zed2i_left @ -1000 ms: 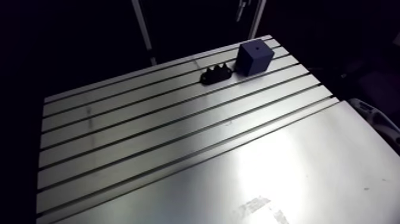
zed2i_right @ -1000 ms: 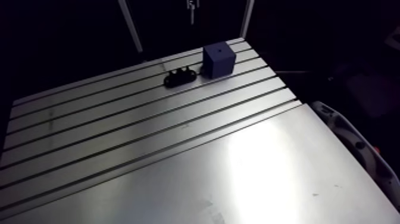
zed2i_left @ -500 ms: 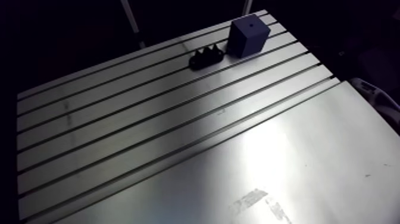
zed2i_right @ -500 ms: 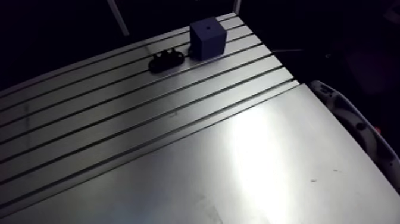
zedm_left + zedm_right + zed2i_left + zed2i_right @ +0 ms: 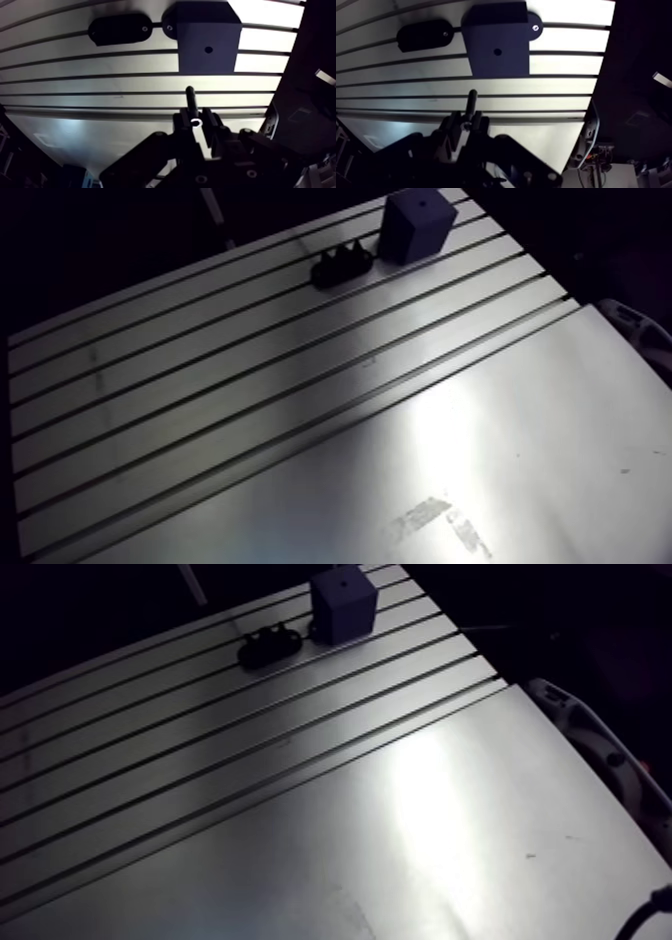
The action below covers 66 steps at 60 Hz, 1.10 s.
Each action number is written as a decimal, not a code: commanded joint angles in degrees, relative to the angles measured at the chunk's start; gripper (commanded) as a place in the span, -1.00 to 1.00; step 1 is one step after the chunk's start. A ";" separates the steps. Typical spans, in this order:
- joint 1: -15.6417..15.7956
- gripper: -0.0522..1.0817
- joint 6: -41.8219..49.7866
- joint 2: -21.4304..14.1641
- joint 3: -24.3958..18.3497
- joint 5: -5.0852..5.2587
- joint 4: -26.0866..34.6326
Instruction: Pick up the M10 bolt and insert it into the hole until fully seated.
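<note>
In the wrist view my gripper [image 5: 196, 120] is shut on a dark M10 bolt [image 5: 191, 102], whose shank sticks out ahead of the fingertips. Ahead of the bolt stands a dark blue block [image 5: 207, 45] with a small round hole [image 5: 208, 50] in the face towards me. The bolt's tip is short of the block, with a narrow strip of table showing between them. The arm view shows the same block [image 5: 418, 223] at the table's far edge. The gripper does not appear in the arm view.
A low black bolt holder [image 5: 119, 28] lies beside the block, also seen in the arm view as the holder [image 5: 340, 264]. The slotted aluminium table [image 5: 250, 388] gives way to a smooth plate [image 5: 480, 458] nearer me. A white device [image 5: 590, 744] sits off the table's right edge.
The whole arm view has shifted, so the camera moved: block and holder now sit nearer the picture's top edge. Neither object moved on the table.
</note>
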 commanded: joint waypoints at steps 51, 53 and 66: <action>-0.27 0.99 1.81 2.41 -1.17 -0.95 -4.53; -0.27 0.99 1.83 2.41 -1.09 -0.96 -4.79; -0.27 0.99 1.83 2.74 -0.74 -0.95 -4.75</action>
